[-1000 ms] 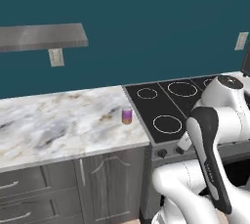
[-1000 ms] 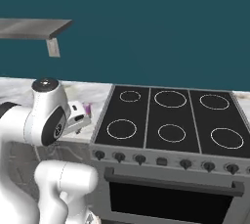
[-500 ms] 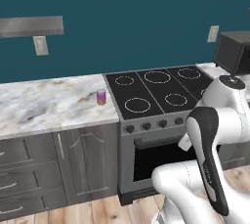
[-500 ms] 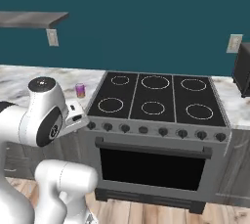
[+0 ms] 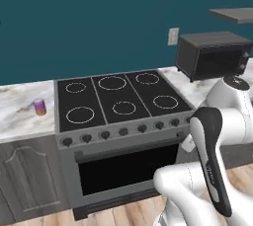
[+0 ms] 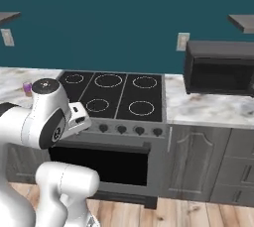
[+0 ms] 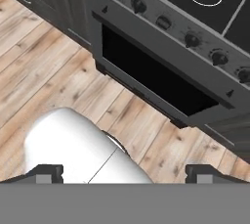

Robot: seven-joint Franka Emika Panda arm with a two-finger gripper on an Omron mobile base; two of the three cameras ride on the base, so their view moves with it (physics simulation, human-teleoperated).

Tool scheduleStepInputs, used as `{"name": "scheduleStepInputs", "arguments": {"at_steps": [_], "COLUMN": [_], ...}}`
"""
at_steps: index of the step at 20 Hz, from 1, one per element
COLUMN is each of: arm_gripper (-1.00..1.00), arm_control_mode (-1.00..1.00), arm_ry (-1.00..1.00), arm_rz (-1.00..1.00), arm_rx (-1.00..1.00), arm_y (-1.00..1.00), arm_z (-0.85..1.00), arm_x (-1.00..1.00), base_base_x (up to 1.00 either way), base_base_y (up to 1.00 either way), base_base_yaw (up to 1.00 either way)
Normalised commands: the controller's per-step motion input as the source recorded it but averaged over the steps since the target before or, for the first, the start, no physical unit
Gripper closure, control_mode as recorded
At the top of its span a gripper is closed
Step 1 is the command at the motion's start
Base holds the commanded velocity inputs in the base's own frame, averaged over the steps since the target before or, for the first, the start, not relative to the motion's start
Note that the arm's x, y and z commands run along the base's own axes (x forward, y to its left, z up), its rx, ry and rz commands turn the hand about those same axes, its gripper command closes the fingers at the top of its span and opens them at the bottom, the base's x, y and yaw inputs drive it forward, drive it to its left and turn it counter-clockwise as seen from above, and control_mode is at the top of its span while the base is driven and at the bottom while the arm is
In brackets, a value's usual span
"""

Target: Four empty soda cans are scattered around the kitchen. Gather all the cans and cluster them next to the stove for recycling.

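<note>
Gripper (image 7: pixel 124 171) is hanging with fingers apart, empty, pointing at the wood floor (image 7: pixel 44 66) before the oven door (image 7: pixel 156 78). Purple can (image 5: pixel 39 107) is sitting on the counter (image 5: pixel 20 116) just left of the stove (image 5: pixel 121 101). Risk: arm tucked in, swinging down could be clipping stove knobs (image 5: pixel 123 131).

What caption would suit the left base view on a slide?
A purple soda can stands on the marble counter left of the black stove.
</note>
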Motion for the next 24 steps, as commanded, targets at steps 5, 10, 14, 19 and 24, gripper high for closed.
{"name": "scheduleStepInputs", "arguments": {"at_steps": [5, 10, 14, 19, 24], "arm_gripper": [-1.0, -1.0, -1.0, -1.0, -1.0], "arm_control_mode": [1.0, 1.0, 1.0, 1.0, 1.0], "arm_ry": [0.0, 0.0, 0.0, 0.0, 0.0], "arm_rz": [0.0, 0.0, 0.0, 0.0, 0.0], "arm_rx": [0.0, 0.0, 0.0, 0.0, 0.0], "arm_y": [0.0, 0.0, 0.0, 0.0, 0.0], "arm_z": [0.0, 0.0, 0.0, 0.0, 0.0], "arm_x": [0.0, 0.0, 0.0, 0.0, 0.0], "base_base_x": [0.15, 0.1, 0.02, 0.0, 0.0], "base_base_y": [-1.0, -0.99, -0.36, -0.02, 0.0], "base_base_yaw": [-0.13, -0.16, -0.44, -0.5, -0.5]}}
